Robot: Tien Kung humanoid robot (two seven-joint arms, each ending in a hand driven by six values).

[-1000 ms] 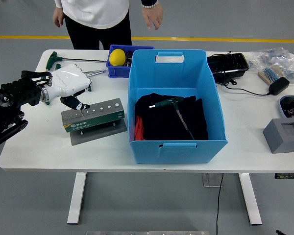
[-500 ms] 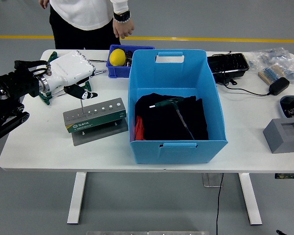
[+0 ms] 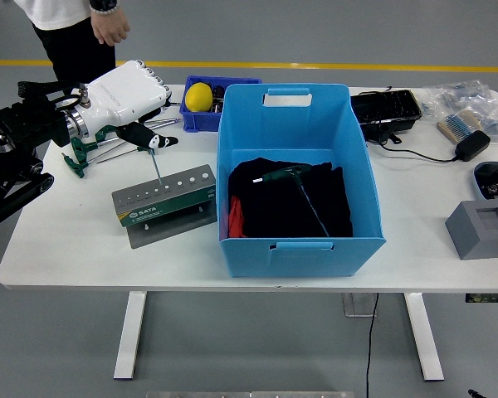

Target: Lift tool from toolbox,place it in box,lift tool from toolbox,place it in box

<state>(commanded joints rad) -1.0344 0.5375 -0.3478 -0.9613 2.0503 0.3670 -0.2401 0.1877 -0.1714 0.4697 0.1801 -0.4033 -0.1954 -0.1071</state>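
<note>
Now my left hand (image 3: 124,104) is closed on a T-handle tool (image 3: 155,157), its shaft hanging below my fingers with the tip just clear of the toolbox (image 3: 164,201) so it lifts straight. To my right waits the blue box (image 3: 295,166), one tool (image 3: 303,186) already inside. My fingers hide the handle.

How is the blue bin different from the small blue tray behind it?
The blue bin is large and deep; the blue tray is small and shallow. The bin holds black cloth and a tool; the tray holds a yellow ball. Both are blue, open-topped and on the table.
</note>
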